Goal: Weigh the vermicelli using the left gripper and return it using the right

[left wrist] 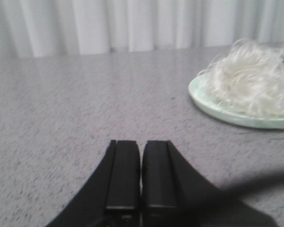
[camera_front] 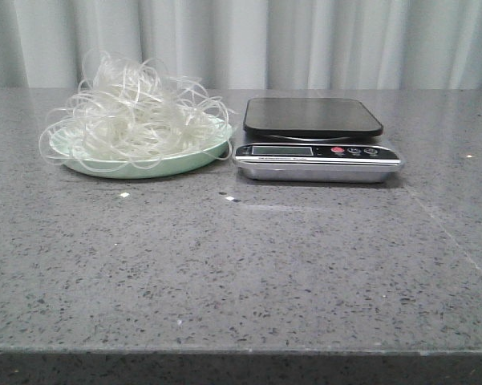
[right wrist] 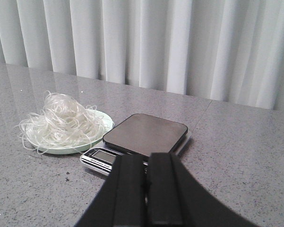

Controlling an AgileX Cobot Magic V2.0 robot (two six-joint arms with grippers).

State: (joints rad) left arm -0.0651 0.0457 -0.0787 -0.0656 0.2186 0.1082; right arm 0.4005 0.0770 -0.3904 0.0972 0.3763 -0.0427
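Left gripper (left wrist: 141,175) pressed together, empty; vermicelli (camera_front: 136,112) on plate (camera_front: 144,167) likely light, springy, snag-prone, so pinch deep into the tangle's centre.

Whitish vermicelli (camera_front: 136,112) tangle heaped on green plate (camera_front: 144,167)

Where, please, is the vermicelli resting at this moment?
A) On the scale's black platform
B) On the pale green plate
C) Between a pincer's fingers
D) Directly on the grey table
B: the vermicelli is heaped on the pale green plate beside the scale, whose platform is bare.
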